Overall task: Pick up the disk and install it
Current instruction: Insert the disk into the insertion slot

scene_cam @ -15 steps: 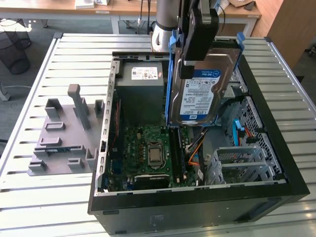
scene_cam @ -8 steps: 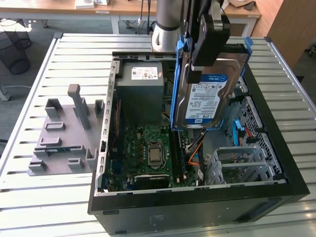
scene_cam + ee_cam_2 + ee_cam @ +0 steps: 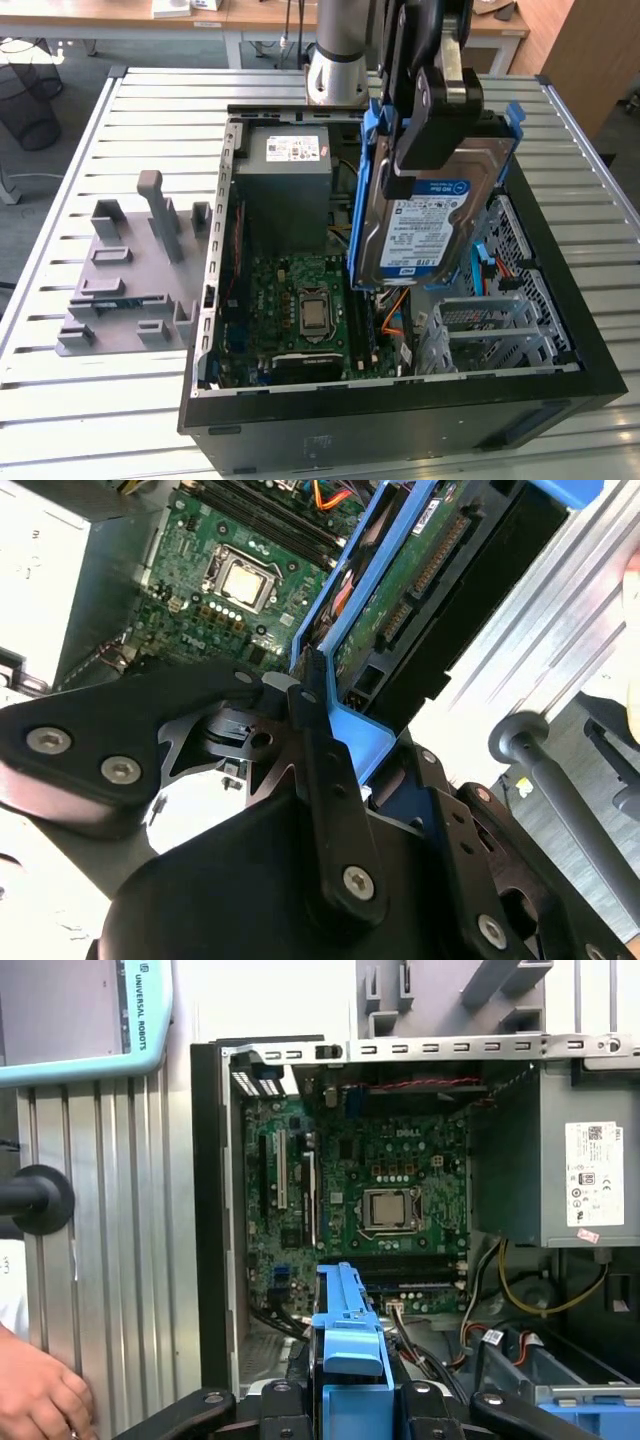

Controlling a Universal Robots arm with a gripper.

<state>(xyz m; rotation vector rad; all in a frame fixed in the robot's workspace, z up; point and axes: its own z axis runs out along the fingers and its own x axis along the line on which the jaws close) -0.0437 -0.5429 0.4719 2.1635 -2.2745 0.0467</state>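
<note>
One disk (image 3: 425, 225) is in my gripper (image 3: 432, 140): the black fingers are clamped on its upper part across the blue rail (image 3: 350, 1340), nothing else in the grip. It hangs steeply tilted, nearly on edge, label toward the exterior camera. In the second wrist view its green underside (image 3: 400, 600) faces the camera.

Step in hand, my read: pickup done, carry in progress, install not done. The disk sits high over the open case (image 3: 400, 410), lower edge over the gap between the board (image 3: 300, 300) and the grey cage (image 3: 480, 330). I can't tell if that edge touches anything.

Seating it calls, I judge, for bringing the disk down from this tilt and lining its rails with the cage slot. The orange cables (image 3: 393, 310) below the edge look like a snag risk.

Farther off, the power supply (image 3: 285, 190) sits at the case's far end, well apart from the disk. A grey fixture (image 3: 140, 260) stands on the table (image 3: 80, 400) at the exterior view's left. A person's hand (image 3: 40, 1395) rests on the table outside the case, in the first wrist view.
</note>
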